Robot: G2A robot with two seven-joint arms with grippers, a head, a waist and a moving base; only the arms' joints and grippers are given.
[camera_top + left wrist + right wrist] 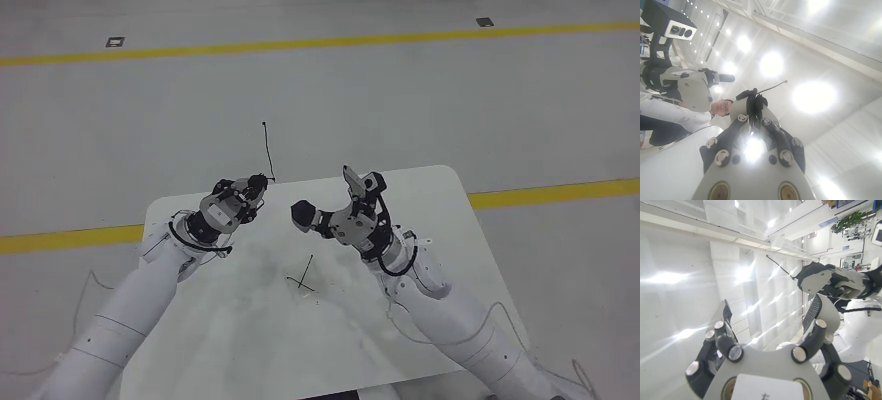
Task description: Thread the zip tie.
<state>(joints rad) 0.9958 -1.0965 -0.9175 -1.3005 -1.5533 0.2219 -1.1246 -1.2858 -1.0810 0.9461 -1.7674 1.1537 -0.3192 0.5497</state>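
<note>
A thin black zip tie (268, 150) sticks up and away from my left gripper (257, 185), which is shut on its lower end above the far left part of the white table (440, 200). In the left wrist view the zip tie (772, 87) juts out past the closed fingertips (755, 94). My right gripper (328, 198) is raised above the table's far middle, open and holding nothing, a short way right of the left one. The right wrist view shows its two ribbed pads (727, 311) wide apart, with the left gripper (800, 277) and the zip tie (779, 266) beyond them.
Two more black zip ties (302, 275) lie crossed on the table's middle, below and between the two arms. Around the table is grey floor with yellow lines (300, 44). A person stands behind the robot in the left wrist view, touching nothing.
</note>
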